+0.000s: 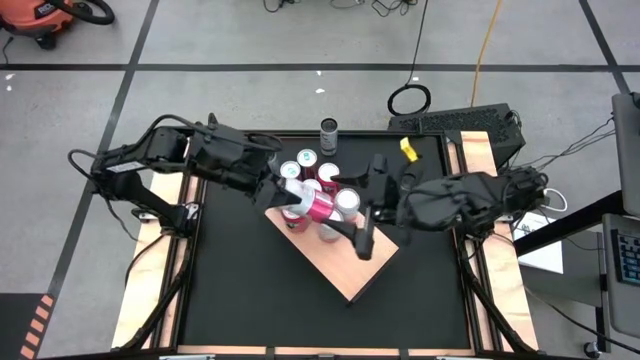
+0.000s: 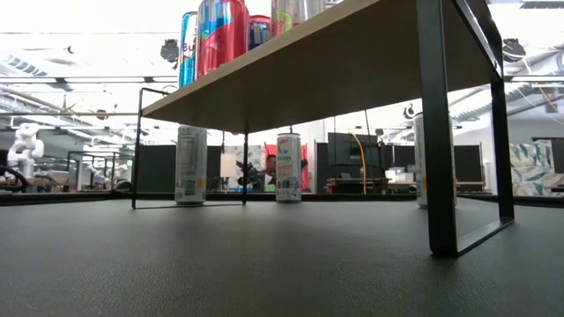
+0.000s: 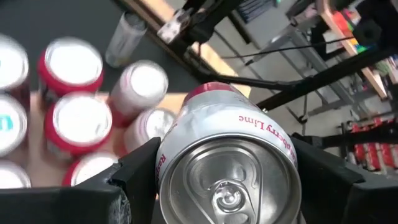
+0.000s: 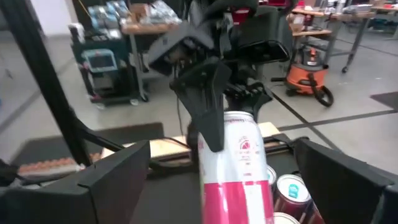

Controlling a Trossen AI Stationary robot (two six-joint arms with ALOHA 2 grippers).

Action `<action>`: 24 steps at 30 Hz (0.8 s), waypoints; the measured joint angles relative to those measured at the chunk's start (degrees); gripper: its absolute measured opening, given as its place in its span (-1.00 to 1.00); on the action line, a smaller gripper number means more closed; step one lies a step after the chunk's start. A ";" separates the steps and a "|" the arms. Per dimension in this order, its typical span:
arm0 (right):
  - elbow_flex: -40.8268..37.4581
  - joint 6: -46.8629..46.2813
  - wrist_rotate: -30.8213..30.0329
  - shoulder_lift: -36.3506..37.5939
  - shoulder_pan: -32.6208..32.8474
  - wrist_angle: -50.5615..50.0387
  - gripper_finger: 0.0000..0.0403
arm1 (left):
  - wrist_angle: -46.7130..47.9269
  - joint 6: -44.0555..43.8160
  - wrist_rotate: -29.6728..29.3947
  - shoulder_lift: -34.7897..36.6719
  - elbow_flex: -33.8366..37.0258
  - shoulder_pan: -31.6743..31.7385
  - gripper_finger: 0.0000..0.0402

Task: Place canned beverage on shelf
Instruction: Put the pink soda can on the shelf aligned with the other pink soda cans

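Note:
My left gripper is shut on a white and pink can, held above the shelf, a pale wooden slab on black legs. Several cans stand on the shelf's far left part, below and beside the held can. My right gripper is open and faces the left one. Its two fingers stand on either side of the can's pink end without touching it. Neither gripper shows in the low view. My left gripper pinches the can between its two fingers, on the white sides near its top end. The fingers come from the table's left, slanting down, and lie along the can. The can is lifted clear and tilted, its pink bottom end toward the right gripper.
A dark can stands on the black table beyond the shelf. More cans stand on the table under and behind the shelf. A yellow object is attached to my right arm near its gripper. Wooden strips edge the table.

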State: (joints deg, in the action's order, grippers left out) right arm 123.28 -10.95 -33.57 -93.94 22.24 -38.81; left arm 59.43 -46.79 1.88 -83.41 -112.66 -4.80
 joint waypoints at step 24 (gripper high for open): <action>-0.02 -6.06 5.90 -7.21 -0.48 -6.40 0.87 | -0.31 -10.34 -3.72 -3.14 -0.02 -6.97 0.41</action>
State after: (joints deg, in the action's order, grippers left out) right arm 123.26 -17.01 -27.67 -101.15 21.76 -45.21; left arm 59.12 -57.14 -1.84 -86.55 -112.68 -11.77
